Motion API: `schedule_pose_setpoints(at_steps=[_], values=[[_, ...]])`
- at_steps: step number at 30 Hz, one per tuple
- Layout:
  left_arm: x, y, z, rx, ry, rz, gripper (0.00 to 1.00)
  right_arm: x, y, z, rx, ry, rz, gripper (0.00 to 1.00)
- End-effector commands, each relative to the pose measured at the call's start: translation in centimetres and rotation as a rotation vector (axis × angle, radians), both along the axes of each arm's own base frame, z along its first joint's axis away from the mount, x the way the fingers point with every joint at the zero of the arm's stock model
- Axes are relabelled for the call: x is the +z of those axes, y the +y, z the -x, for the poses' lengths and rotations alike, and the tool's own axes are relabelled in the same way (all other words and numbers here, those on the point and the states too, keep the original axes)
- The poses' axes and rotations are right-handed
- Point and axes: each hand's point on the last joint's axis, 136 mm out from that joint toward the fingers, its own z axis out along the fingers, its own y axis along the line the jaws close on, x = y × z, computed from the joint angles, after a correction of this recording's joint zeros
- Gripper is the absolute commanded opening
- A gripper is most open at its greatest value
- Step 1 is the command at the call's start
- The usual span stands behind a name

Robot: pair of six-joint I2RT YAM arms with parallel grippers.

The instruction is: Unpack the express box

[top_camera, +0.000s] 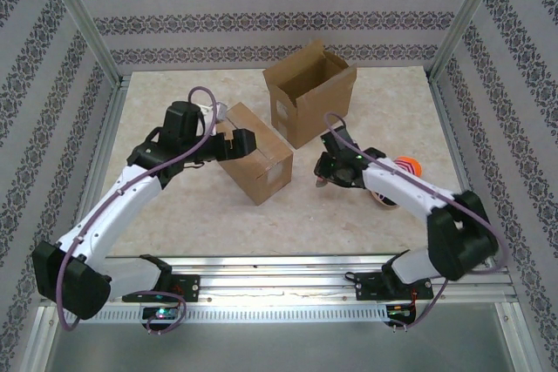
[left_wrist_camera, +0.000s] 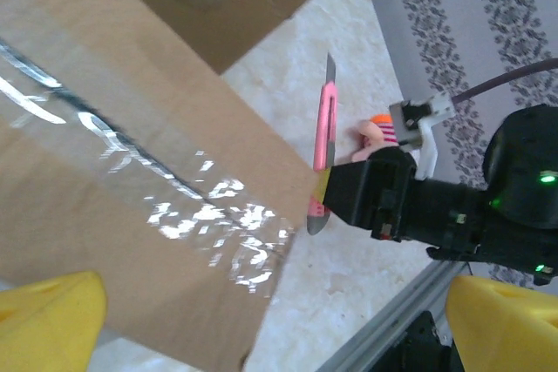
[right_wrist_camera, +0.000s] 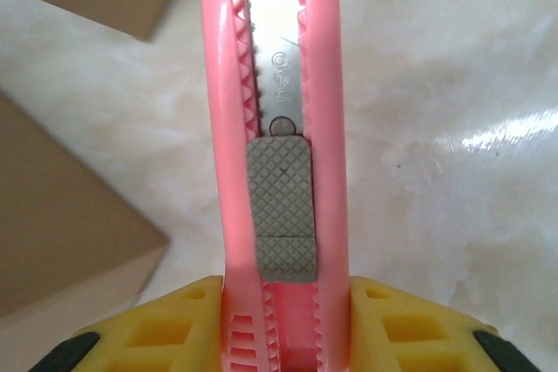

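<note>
We saw the taped express box (top_camera: 261, 170) lying in the middle of the table (top_camera: 174, 215), in front of an open carton (top_camera: 309, 93). The left gripper (top_camera: 234, 141) stood over its top, fingers wide apart. The right gripper (top_camera: 330, 173) was clamped on a pink cutter knife (right_wrist_camera: 279, 84), just right of the box.

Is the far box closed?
No, the far box has its top flaps open.
</note>
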Motion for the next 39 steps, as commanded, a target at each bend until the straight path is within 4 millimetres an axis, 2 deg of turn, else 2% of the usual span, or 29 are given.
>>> schedule_pose_setpoints(at_steps=[1,7,10,16,23,30,39], values=[[0.4,-2.1,0.0,-0.048,-0.007,0.014,1.0,2.4,-0.6,0.4,0.093,-0.089,0.03,0.31],[1.6,-6.2,-1.2,-0.083,-0.049,0.069,1.0,7.5,0.9,1.8,0.296,-0.233,0.026,0.3],[2.1,-8.5,-2.0,-0.105,-0.062,0.101,1.0,9.2,2.2,2.7,0.4,-0.301,0.013,0.3],[1.9,-12.2,-3.4,-0.141,-0.062,0.122,1.0,10.8,4.8,4.3,0.531,-0.363,-0.061,0.3],[0.7,-13.5,-5.0,-0.121,-0.043,0.111,0.98,11.9,6.5,5.2,0.603,-0.403,-0.128,0.3],[-0.3,-13.9,-5.7,-0.111,-0.024,0.096,0.82,12.0,7.0,5.6,0.631,-0.408,-0.147,0.3],[-0.6,-14.2,-6.0,-0.113,-0.017,0.098,0.43,12.0,7.3,5.5,0.633,-0.411,-0.158,0.3]])
